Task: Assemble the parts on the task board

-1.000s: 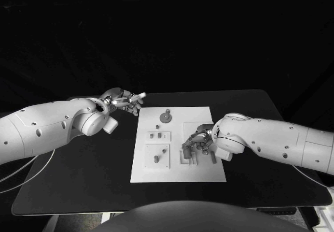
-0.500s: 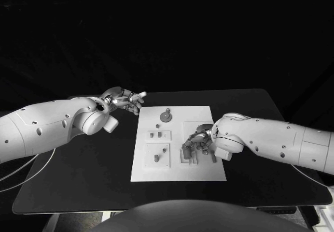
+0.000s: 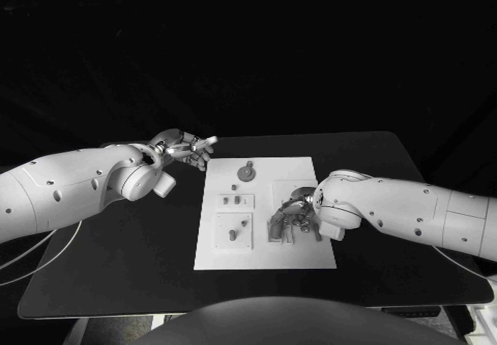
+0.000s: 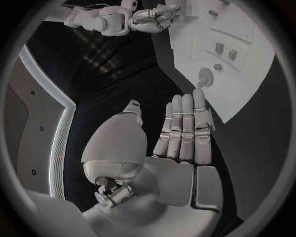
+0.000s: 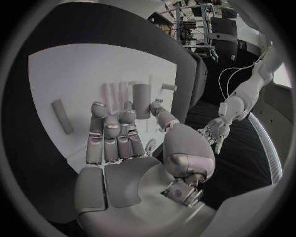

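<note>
The white task board [image 3: 264, 259] lies mid-table. A round grey part [image 3: 246, 172] sits at its far end, and small pegs [image 3: 235, 202] stand in the left blocks. My right hand [image 3: 293, 215] reaches down onto the board's right side. In the right wrist view its fingers [image 5: 111, 131] are curled, and a grey cylinder [image 5: 142, 101] lies between the thumb and the fingertips; whether they touch it I cannot tell. A second grey peg [image 5: 61, 123] lies flat beside it. My left hand [image 3: 187, 151] hovers open off the board's far left corner, holding nothing.
The black table [image 3: 124, 266] has bare room on both sides of the board. The left wrist view shows the board [image 4: 246, 74] beyond my left hand's straight fingers [image 4: 183, 128], with the right hand [image 4: 151, 12] farther off.
My right hand has shifted a little over the board's right side, with its fingers still close around the parts. The left hand has stayed put.
</note>
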Robot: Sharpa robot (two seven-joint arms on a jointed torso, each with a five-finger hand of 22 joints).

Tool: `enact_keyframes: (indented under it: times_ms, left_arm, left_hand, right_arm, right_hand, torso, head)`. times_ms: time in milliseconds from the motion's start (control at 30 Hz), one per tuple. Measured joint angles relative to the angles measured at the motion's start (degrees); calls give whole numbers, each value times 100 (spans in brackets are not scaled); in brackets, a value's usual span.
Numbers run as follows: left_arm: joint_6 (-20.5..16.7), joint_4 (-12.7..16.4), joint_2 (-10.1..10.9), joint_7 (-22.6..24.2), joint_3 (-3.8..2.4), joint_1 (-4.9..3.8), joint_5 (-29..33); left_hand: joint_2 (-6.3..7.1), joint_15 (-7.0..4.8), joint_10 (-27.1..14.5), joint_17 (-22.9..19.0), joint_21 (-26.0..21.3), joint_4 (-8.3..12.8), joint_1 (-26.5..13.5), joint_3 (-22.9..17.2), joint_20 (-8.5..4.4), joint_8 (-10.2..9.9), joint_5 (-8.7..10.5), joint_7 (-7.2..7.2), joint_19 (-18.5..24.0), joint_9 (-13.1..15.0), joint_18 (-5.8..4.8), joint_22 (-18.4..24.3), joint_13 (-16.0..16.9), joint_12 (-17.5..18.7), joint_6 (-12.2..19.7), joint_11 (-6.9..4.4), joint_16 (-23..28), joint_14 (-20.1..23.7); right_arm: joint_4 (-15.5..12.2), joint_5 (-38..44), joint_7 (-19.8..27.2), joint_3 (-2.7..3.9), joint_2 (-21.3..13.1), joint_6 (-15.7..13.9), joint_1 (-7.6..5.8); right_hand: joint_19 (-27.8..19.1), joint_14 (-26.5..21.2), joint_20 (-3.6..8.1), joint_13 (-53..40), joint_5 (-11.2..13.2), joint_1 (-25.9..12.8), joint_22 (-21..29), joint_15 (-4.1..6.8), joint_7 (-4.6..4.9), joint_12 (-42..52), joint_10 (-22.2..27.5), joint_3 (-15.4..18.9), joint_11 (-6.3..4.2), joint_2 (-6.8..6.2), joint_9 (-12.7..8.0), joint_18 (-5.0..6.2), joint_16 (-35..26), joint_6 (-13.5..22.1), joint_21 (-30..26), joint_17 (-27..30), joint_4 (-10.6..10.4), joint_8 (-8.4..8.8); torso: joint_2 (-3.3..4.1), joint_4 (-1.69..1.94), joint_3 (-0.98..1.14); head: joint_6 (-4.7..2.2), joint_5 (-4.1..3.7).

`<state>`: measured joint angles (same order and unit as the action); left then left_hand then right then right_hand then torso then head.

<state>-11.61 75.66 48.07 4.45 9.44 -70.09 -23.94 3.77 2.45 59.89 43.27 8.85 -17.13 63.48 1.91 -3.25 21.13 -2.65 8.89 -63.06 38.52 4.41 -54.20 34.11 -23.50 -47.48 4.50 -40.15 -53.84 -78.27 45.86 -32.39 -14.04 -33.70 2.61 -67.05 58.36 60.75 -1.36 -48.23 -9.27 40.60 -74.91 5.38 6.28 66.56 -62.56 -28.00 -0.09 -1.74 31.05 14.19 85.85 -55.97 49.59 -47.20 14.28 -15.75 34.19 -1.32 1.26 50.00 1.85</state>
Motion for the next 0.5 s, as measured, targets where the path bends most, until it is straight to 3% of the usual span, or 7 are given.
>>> enact_keyframes:
  times_ms: [200, 500]
  left_arm:
    - [0, -1, 0, -5, 2, 0, -2]
    - [0, 0, 1, -14, 1, 0, -4]
  left_hand:
    - [0, 0, 0, 0, 0, 0, 0, 0, 0, 0, 0, 0, 0, 0, -11, 0, 0, 0, 0, 0, 0, 0]
    - [0, 0, 0, 0, 0, 15, 0, -15, 0, 0, 0, 0, 0, 1, -39, 0, 0, 0, 0, 0, 0, 0]
  right_arm:
    - [19, 56, -1, 0, 1, -7, 0]
    - [22, 112, -1, -3, 15, 32, 0]
  right_hand:
    - [0, -8, 0, -13, 195, -95, 0, -9, 16, 0, 2, -54, 2, -95, -6, 0, 0, 23, 0, 0, -131, 23]
    - [0, -16, 0, -13, 218, -117, 0, -16, 10, 0, 20, -71, 21, -117, -5, 0, 0, 31, 0, 0, -148, 23]
  torso:
    - [-1, -2, 1]
    - [-1, 1, -5]
  head:
    - [0, 12]
    - [0, 18]
